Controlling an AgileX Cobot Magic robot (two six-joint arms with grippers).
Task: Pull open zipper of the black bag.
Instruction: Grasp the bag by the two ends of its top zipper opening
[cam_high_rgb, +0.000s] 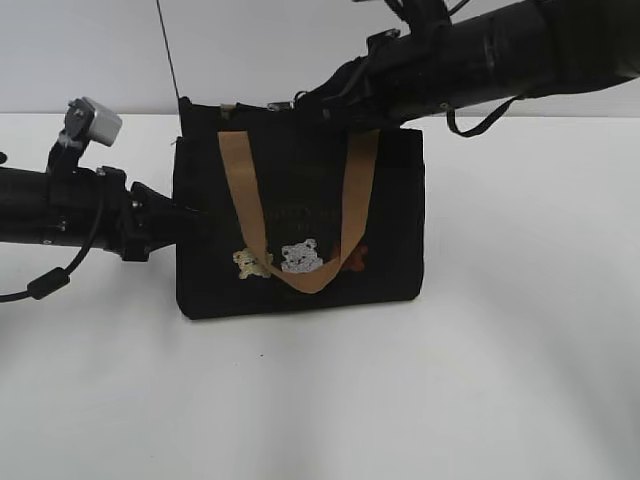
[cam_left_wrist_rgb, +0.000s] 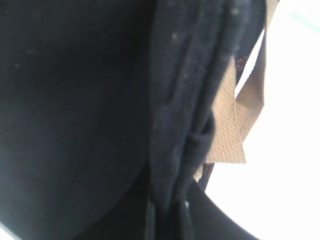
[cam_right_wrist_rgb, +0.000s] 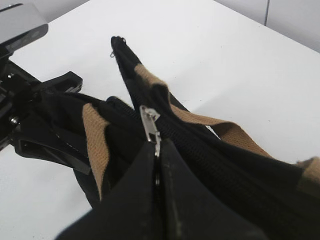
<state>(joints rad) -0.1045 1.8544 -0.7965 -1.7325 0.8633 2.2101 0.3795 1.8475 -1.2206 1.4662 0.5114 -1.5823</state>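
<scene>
step: pull zipper (cam_right_wrist_rgb: 150, 127) | right end effector (cam_right_wrist_rgb: 159, 156) clamped on silver pull | left end effector (cam_high_rgb: 165, 228) pinches black bag (cam_high_rgb: 300, 220) side | tip: pull along track, keep bag anchored on tabletop (cam_high_rgb: 500, 380)

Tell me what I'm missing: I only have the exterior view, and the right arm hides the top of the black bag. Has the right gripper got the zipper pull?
Observer: Yes. In the right wrist view the right gripper is shut on the silver zipper pull.
Operator: Is the zipper open at all?
Observer: That view shows it open from the pull to the far end of the black bag; behind the jaws is hidden.
Operator: And the left gripper?
Observer: Its wrist view shows black fabric and a tan strap beside the white tabletop, so it is pressed against the bag's side; its fingertips are visible, shut on the fabric.
</scene>
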